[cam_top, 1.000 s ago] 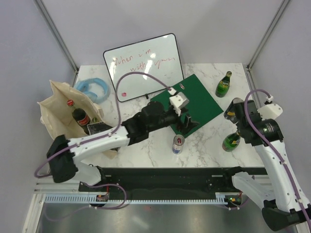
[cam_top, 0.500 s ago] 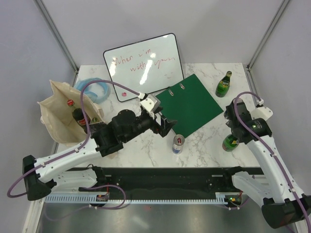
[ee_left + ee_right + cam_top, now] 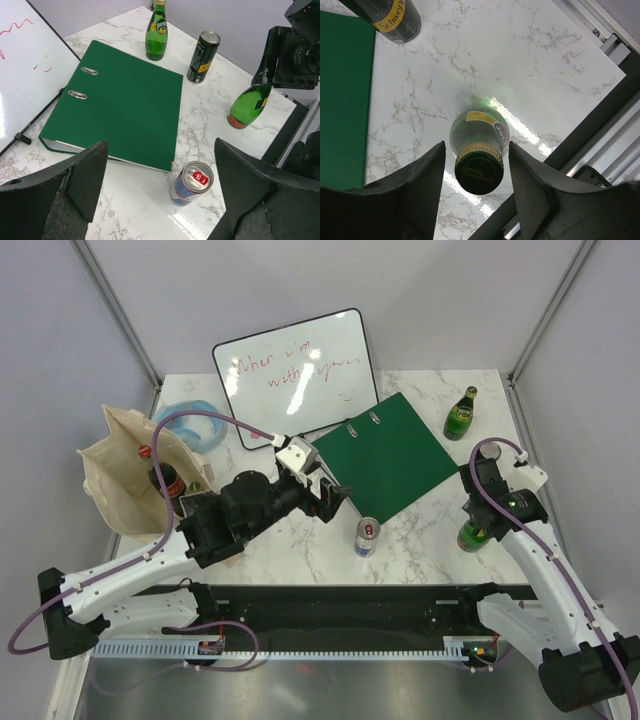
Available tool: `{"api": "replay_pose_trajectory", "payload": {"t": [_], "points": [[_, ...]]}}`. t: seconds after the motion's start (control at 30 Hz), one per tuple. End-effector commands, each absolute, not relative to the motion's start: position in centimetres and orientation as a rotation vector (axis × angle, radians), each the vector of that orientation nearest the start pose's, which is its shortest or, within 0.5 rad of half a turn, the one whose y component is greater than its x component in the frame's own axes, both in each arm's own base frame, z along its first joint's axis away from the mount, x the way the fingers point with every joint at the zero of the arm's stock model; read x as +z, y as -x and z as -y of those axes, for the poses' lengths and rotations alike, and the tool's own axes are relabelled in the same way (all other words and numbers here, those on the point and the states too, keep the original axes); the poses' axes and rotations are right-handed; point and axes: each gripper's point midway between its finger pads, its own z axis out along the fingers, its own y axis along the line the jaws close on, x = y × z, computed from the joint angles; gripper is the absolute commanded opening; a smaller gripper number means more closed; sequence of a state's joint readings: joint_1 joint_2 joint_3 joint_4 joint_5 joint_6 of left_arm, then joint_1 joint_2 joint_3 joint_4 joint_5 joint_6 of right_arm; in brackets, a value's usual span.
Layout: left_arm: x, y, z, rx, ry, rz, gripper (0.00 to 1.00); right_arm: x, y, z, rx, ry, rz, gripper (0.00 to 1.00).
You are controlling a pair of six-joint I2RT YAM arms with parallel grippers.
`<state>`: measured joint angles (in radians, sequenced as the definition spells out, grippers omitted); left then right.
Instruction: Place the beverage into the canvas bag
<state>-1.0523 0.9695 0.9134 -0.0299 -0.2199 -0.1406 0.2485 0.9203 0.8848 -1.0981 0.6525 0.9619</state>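
Observation:
The beige canvas bag [image 3: 112, 472] stands open at the table's left, with a cola bottle [image 3: 164, 480] inside it. A blue-silver can [image 3: 367, 537] stands at the front middle and shows in the left wrist view [image 3: 192, 183]. My left gripper [image 3: 332, 498] is open and empty, just above and left of the can, its fingers [image 3: 80, 180] wide apart. My right gripper [image 3: 479, 522] is open around the neck of a green bottle [image 3: 470, 537]. Its gold-collared cap [image 3: 479, 172] sits between the fingers without touching them. A second green bottle [image 3: 460, 414] stands far right. A black can [image 3: 203, 49] stands near it.
A green ring binder [image 3: 388, 455] lies flat in the middle. A whiteboard [image 3: 295, 375] leans at the back. A blue ring [image 3: 190, 416] lies behind the bag. The table's front edge and a metal rail [image 3: 600, 150] run right next to the near green bottle.
My left arm has pulled back left off the binder, and its gripper now hangs near the blue-silver can. My right gripper has moved towards the table's front, down over the near green bottle.

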Motion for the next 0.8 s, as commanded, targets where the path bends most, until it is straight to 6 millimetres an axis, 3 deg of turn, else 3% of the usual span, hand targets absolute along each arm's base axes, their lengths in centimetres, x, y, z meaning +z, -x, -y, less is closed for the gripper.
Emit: {"api": "replay_pose_trajectory", "payload": {"t": [0.0,0.37,0.63,0.7,0.77], "points": [[31.5,-21.1,29.5,-0.707,-0.548,-1.612,0.93,16.2,-20.0,3.9,-0.395,-0.986,-2.148,0.59],[31.6,-21.0,29.0,-0.706,-0.534,-1.610,0.93,16.5,-20.6,4.3,-0.443,-0.936,-2.145,0.56],[31.6,-21.2,28.9,-0.691,-0.531,-1.613,0.93,17.6,-21.1,3.9,-0.393,-0.906,-2.136,0.23],[31.8,-21.2,28.8,-0.688,-0.532,-1.613,0.93,18.3,-21.3,3.9,-0.389,-0.878,-2.135,0.01],[31.9,-21.2,28.6,-0.682,-0.529,-1.613,0.93,19.3,-22.1,3.2,-0.330,-0.835,-2.134,0.00]]}}
